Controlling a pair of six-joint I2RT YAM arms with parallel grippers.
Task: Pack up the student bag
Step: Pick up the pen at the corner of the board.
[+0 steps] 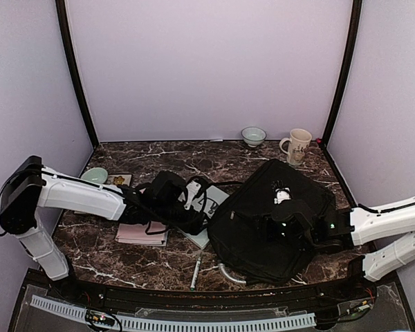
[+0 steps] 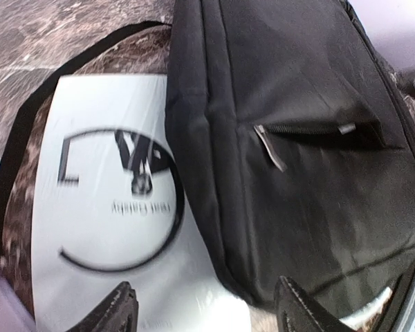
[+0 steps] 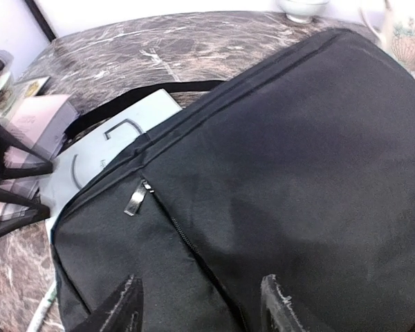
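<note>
Black fabric student bag [image 1: 256, 190] lies flat across the centre-right of the dark marbled table [image 1: 159, 155] in the overhead view. Its silver zipper pull [image 3: 135, 199] shows at the left of the right wrist view. The left gripper [image 2: 206, 285] sits at the bag's left edge with its fingers spread and nothing between them. Beneath it are the bag's corner and a white booklet printed with a black circular logo [image 2: 104, 207], which the bag's edge overlaps. The right gripper [image 3: 200, 279] hangs over the bag's front panel, fingers wide apart and clasping nothing. Left of the booklet in the overhead view lies a pink notebook [image 1: 142, 234], and a white pen [image 1: 195, 271] lies near the table's bottom edge. At the top of the table stand a small pale bowl [image 1: 254, 135] and a patterned cream mug [image 1: 297, 145].
</note>
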